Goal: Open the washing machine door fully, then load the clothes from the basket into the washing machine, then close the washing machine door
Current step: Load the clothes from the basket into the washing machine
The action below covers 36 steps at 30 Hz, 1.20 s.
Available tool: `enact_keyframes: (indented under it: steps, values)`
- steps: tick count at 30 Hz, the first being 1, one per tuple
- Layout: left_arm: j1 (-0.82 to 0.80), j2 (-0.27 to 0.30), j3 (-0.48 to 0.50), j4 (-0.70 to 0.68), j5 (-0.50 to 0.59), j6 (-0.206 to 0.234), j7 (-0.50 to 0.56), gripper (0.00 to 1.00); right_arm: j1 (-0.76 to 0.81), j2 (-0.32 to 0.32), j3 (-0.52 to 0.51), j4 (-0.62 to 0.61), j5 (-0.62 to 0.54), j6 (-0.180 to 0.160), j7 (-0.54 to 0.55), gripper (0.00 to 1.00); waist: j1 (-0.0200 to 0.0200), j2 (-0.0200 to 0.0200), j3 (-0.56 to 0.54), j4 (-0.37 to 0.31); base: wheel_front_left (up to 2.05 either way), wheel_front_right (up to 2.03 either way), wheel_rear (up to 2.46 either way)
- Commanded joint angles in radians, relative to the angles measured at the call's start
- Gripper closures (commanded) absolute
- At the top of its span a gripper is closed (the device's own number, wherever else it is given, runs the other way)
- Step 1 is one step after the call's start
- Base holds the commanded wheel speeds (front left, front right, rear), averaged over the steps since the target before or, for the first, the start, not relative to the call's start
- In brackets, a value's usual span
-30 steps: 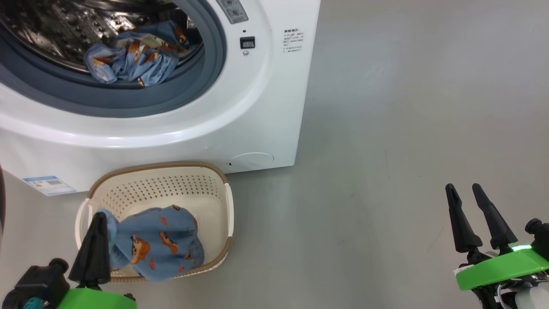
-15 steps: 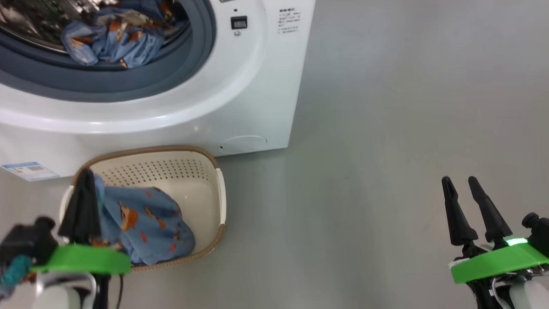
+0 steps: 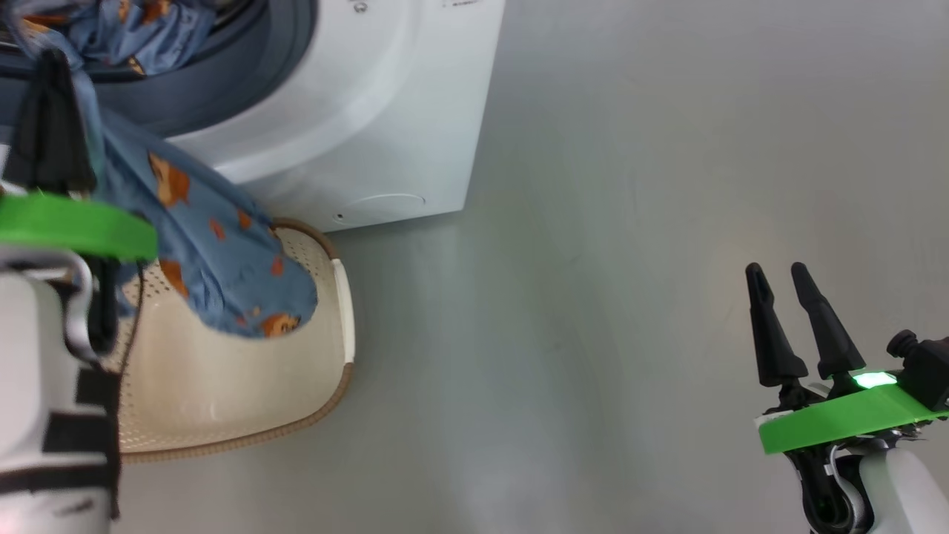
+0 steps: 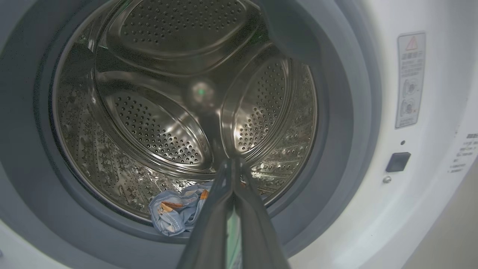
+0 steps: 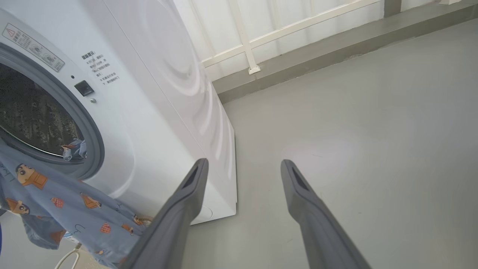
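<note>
Change: the left gripper (image 3: 49, 70), fingers pinched shut on a blue bear-print garment (image 3: 215, 252), has risen out of the basket (image 3: 345, 297) to the upper left, at the washing machine (image 3: 385, 111) mouth.
Drum (image 4: 157, 123): another garment (image 4: 175, 213) lies inside.
Right gripper (image 3: 777, 273): fingers apart, holding nothing, lower right.
Meaning: probably the last piece to load, then the door needs closing.

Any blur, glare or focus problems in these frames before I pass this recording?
Head view: motion-soft, the basket and held clothes smeared. Left wrist view: drum sharp with steel glints, the left end effector blurred near the lens. Right wrist view: crisp, with sheen on the washing machine side.
</note>
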State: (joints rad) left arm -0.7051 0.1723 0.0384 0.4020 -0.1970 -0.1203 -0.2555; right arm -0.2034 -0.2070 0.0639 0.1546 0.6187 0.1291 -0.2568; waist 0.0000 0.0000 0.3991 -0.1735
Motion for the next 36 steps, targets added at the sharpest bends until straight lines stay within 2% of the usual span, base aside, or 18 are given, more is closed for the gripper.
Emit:
enact_keyframes:
  steps: [1, 9, 17, 24, 28, 36]
  values:
    - [-0.053, 0.050, 0.025, 0.006, 0.005, -0.003, -0.006, 1.00, -0.009, -0.006, 0.026, -0.024, 0.001, 0.002, -0.005, 0.00, 0.0000, 0.0000, 0.028, -0.026, 0.00, 0.00, 0.00]
    - [-0.279, 0.099, 0.038, 0.306, -0.005, -0.001, -0.006, 1.00, -0.039, 0.016, 0.056, -0.021, 0.007, 0.002, -0.005, 0.00, 0.0000, 0.0000, 0.076, -0.075, 0.00, 0.00, 0.00]
    - [-0.432, 0.154, 0.015, 0.553, 0.027, 0.005, -0.005, 1.00, -0.061, 0.030, 0.079, -0.023, 0.010, 0.002, -0.005, 0.00, 0.0000, 0.0000, 0.127, -0.118, 0.00, 0.00, 0.00]
    - [-0.567, 0.192, -0.010, 0.695, 0.051, 0.029, -0.004, 1.00, -0.081, 0.032, 0.097, -0.027, 0.015, 0.002, -0.005, 0.00, 0.0000, 0.0000, 0.169, -0.141, 0.00, 0.00, 0.00]
    - [-0.639, 0.217, -0.030, 0.673, 0.078, 0.052, -0.006, 1.00, -0.096, 0.037, 0.108, -0.030, 0.017, 0.002, -0.005, 0.00, 0.0000, 0.0000, 0.197, -0.153, 0.00, 0.00, 0.00]
    - [-0.655, 0.243, -0.017, 0.374, 0.116, 0.106, -0.006, 1.00, -0.121, 0.051, 0.109, -0.036, 0.019, 0.002, -0.005, 0.00, 0.0000, 0.0000, 0.240, -0.161, 0.00, 0.00, 0.00]
